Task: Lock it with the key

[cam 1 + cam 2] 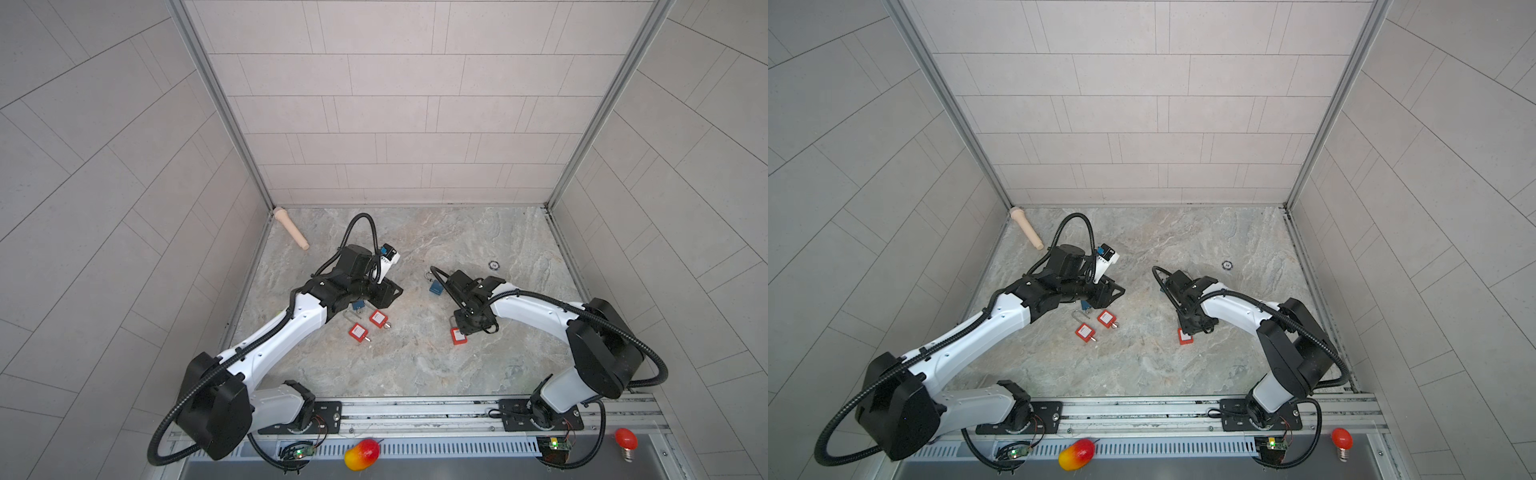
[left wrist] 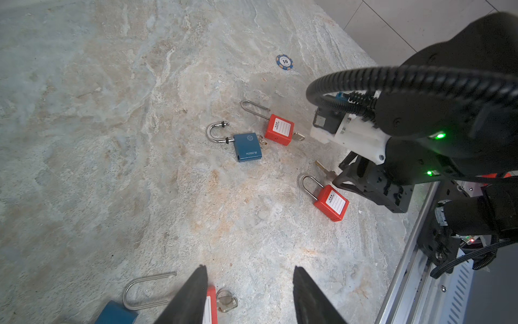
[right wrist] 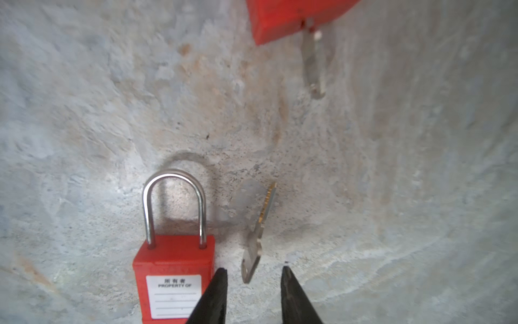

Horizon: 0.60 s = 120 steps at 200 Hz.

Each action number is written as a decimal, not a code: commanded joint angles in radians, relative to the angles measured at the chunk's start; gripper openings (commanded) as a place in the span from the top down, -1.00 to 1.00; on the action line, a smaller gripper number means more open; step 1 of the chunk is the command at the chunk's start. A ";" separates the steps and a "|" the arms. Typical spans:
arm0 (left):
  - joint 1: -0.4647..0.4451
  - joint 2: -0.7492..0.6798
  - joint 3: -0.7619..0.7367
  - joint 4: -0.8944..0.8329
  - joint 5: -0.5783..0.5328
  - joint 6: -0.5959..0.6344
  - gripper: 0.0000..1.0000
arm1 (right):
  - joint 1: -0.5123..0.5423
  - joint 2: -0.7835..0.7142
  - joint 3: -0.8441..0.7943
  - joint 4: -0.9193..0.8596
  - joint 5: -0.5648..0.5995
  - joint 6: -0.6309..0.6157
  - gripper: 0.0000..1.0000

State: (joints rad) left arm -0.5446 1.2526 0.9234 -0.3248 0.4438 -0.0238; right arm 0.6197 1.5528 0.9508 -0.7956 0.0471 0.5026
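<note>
In the right wrist view the right gripper (image 3: 253, 270) has its jaws apart. The key (image 3: 259, 232) sits in the gap just ahead of them, turned on its edge, with its bow end nearest the fingertips (image 3: 221, 276). Neither fingertip visibly touches it.

Just beside the key, close against one finger, lies the red padlock (image 3: 172, 269). Its label faces up and both legs of its shackle (image 3: 173, 179) are seated in the body. In both top views this padlock shows right of centre in the lower half of the frame, partly under the right gripper and flat on the tabletop (image 1: 415, 365).

The left gripper (image 2: 250, 268) also has its jaws apart, with mostly bare tabletop between them. In both top views it hangs left of centre. A second red padlock (image 2: 211, 304) lies partly hidden behind one of its fingers, with a key ring (image 2: 227, 301) just beside it.

Near the middle of the tabletop lies a blue padlock (image 2: 248, 146), its shackle swung open and a key in its base. A poker chip (image 1: 493, 264) rests well apart from the locks, right of centre in the frame. A beige peg (image 1: 291, 228) lies in the far left corner of the tabletop.
</note>
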 commanded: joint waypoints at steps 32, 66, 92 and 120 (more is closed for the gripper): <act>0.001 0.042 0.005 0.067 0.028 0.008 -0.09 | 0.012 -0.094 0.128 -0.128 0.143 -0.054 0.22; 0.002 0.089 0.032 0.099 0.035 0.017 -0.09 | 0.013 -0.042 0.209 -0.153 0.150 -0.109 0.20; 0.003 0.125 0.048 0.098 0.041 0.028 -0.09 | 0.012 0.008 0.187 -0.183 0.130 -0.102 0.28; 0.005 0.160 0.081 0.073 0.051 0.043 -0.09 | 0.012 0.002 0.110 -0.135 0.080 -0.064 0.39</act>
State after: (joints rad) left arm -0.5434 1.3937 0.9558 -0.2546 0.4751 -0.0032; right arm 0.6281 1.5539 1.1099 -0.9081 0.1528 0.4202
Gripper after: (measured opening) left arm 0.545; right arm 0.315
